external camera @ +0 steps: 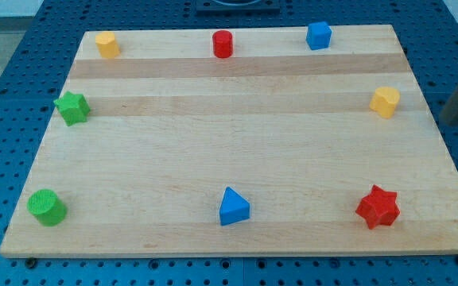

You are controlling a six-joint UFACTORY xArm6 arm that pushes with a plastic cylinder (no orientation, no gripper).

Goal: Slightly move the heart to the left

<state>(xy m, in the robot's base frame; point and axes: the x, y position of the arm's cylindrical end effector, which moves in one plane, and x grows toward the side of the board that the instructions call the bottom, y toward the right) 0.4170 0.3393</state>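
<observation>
Hovering at the view's right edge, off the wooden board [237,119], a blurred dark rod slants down to my tip [450,121], which sits over the blue perforated table [452,71] rather than on the wood. The rod carries no jaws, so it holds nothing, and it touches no block.

Nearest to my tip, just toward the view's left and a little higher, stands the yellow heart-shaped block [386,102], close to the board's right edge and apart from the tip. Its lobes are hard to make out at this size.

Farther left and toward the view's top from my tip sits the blue angular block [319,35], then the red cylinder [223,44], then the yellow block of unclear shape [107,44] at the far top-left corner.

Well below my tip, toward the view's bottom, lies the red star [378,207]. Left of that, along the bottom, rests the blue triangular block [233,207], and at the far bottom-left the green cylinder [47,206].

Straight across the board from my tip, at the left edge, sits the green star [72,108].
</observation>
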